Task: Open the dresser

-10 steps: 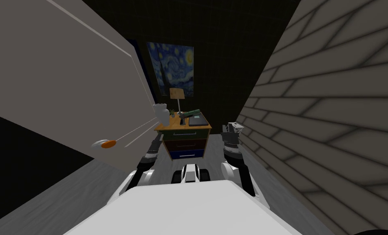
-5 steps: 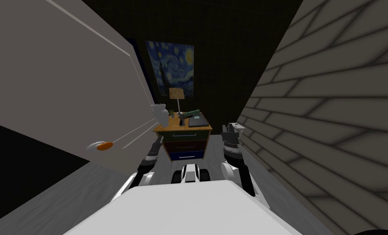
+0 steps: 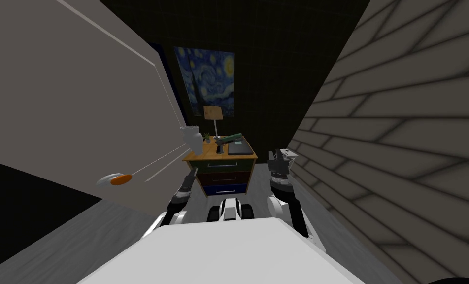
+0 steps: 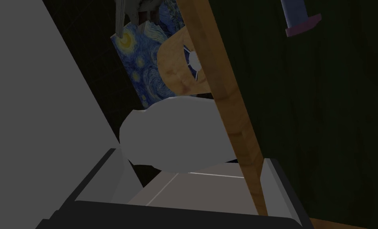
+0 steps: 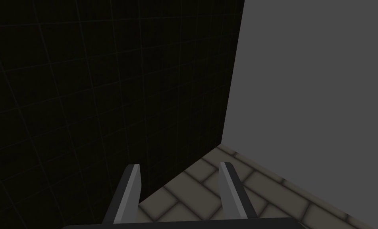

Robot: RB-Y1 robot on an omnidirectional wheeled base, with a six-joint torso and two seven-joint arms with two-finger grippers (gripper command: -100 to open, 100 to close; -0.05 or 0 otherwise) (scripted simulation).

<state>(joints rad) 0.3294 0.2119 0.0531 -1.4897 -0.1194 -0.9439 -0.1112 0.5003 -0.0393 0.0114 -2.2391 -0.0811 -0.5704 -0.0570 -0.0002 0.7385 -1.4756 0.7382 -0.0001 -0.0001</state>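
Note:
The dresser (image 3: 220,168) stands ahead with a wooden top and three drawer fronts: dark green, dark red, blue, each with a light bar handle. My left gripper (image 3: 194,171) is open at its front left corner. In the left wrist view the wooden top's edge (image 4: 228,111) runs between the wide-apart fingers (image 4: 278,179) of my left gripper (image 4: 196,187), with the dark green drawer front (image 4: 327,119) and its handle (image 4: 299,16) beyond. My right gripper (image 3: 281,155) is raised to the dresser's right, and in the right wrist view it (image 5: 180,191) stands open, holding nothing.
A white vase (image 3: 192,138), a lamp (image 3: 213,118), a small plant and a dark flat box (image 3: 240,146) sit on the dresser top. A light grey door (image 3: 81,98) with an orange knob (image 3: 117,179) is close on my left. A brick wall (image 3: 401,148) runs along my right.
I have edged forward and turned a little, so the door knob has slid left and down. My left hand has rolled and moved closer to the dresser's corner. The right arm has not moved.

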